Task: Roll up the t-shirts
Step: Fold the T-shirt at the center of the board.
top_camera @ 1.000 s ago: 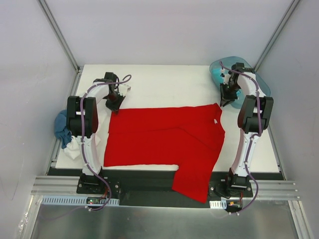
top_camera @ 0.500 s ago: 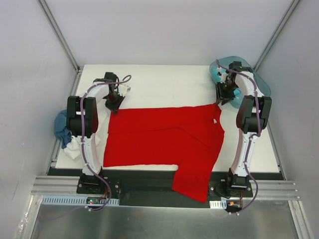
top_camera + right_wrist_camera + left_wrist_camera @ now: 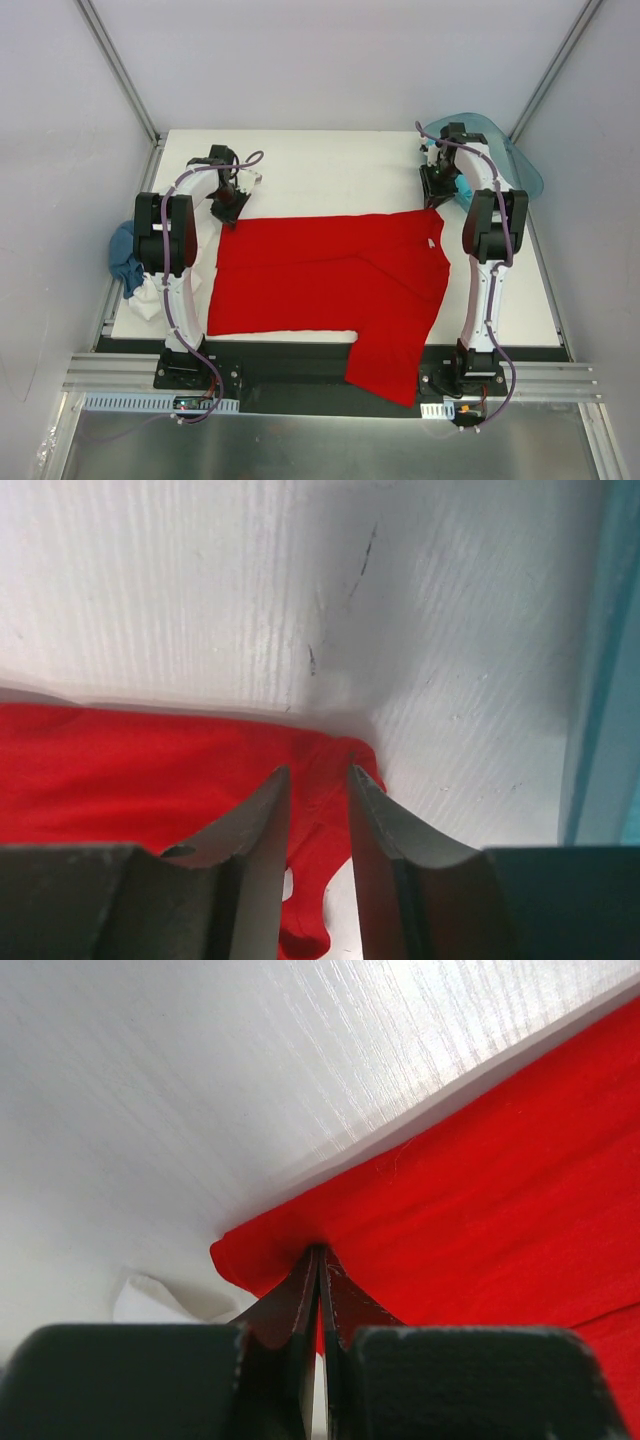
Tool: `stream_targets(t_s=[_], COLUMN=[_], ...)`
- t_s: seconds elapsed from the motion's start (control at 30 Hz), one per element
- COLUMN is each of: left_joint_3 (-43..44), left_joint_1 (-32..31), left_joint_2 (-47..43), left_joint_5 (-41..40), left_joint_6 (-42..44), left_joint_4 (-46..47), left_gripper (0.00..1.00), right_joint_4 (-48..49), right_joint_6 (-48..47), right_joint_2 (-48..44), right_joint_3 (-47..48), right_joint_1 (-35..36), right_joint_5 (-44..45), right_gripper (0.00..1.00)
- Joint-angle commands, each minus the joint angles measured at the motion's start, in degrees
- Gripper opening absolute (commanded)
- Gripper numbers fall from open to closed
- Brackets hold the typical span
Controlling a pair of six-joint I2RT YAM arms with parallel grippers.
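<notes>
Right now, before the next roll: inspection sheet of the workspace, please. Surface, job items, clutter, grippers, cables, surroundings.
Surface: white table, a few dark scuff marks near the far right corner.
Job's things: red t-shirt spread flat, its near part hanging over the table edge; white cloth and blue cloth bunched at the left edge.
Clutter: teal tub at the far right corner, contents unclear.
Grippers: left gripper shut on the red t-shirt's far left corner; right gripper open over its far right corner.
Cables: purple cables along both arms, none seen on the cloth.
Surroundings: plain walls, metal rail in front.
</notes>
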Motion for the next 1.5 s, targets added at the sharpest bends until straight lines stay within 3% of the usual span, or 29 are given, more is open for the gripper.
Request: stream_targets(t_s=[0.0, 0.1, 0.43, 0.77, 0.87, 0.93, 0.97, 1.0, 1.1, 1.17, 1.27, 1.47], left_joint_3=[-0.8, -0.53, 4.12, 23.01, 29.07, 32.84, 33.82, 34.44, 36.29, 36.38, 34.28, 27.51], left_joint_1=[1.11, 1.11, 1.2, 1.37, 1.37, 1.37, 1.37, 1.37, 1.2, 0.67, -0.9, -3.37], left_joint_2=[2.46, 2.81, 6.33, 16.61, 19.33, 19.86, 19.61, 18.99, 14.96, 11.0, 6.69, 3.17], left_joint_5=[-3.18, -3.62, -5.2, -6.61, -7.91, -8.63, -8.54, -8.63, -7.84, -6.96, -5.66, -4.94], left_joint_6=[0.94, 1.03, 1.56, 3.49, 3.4, 2.97, 2.53, 2.09, -0.19, -2.3, -3.27, -3.98], left_joint_4=[-3.59, -3.67, -3.76, -5.87, -6.31, -6.66, -6.84, -6.84, -6.75, -6.93, -6.93, -7.54], left_gripper=[0.0, 0.0, 0.0, 0.0, 0.0, 0.0, 0.0, 0.0, 0.07, 0.25, 0.41, 0.46], right_joint_4=[-0.94, -1.12, -1.73, 2.21, 4.06, 4.15, 4.33, 4.5, 4.51, 4.24, 3.72, 2.57], right_joint_6=[0.69, 0.6, -0.81, -1.16, -0.55, -0.02, 0.07, -0.02, -0.55, -0.11, 0.16, 0.42], right_joint_2=[0.23, 0.85, 4.63, 11.22, 12.89, 13.42, 12.9, 12.2, 6.58, 1.4, -4.31, -9.77], right_joint_3=[0.62, 0.53, 2.72, 15.46, 18.01, 20.56, 20.92, 20.92, 19.26, 16.63, 11.46, 2.83], right_joint_1=[-0.13, -0.31, -0.31, -0.05, 0.13, 0.39, 0.39, 0.66, 1.18, 1.45, 1.8, 3.03], right_joint_5=[2.32, 2.76, 1.35, 1.26, 1.26, 0.13, -0.14, -0.06, -0.32, -1.11, -1.63, 2.04], right_gripper=[0.3, 0.28, 0.01, 0.01, 0.03, 0.12, 0.19, 0.32, 0.47, 0.5, 0.52, 0.53])
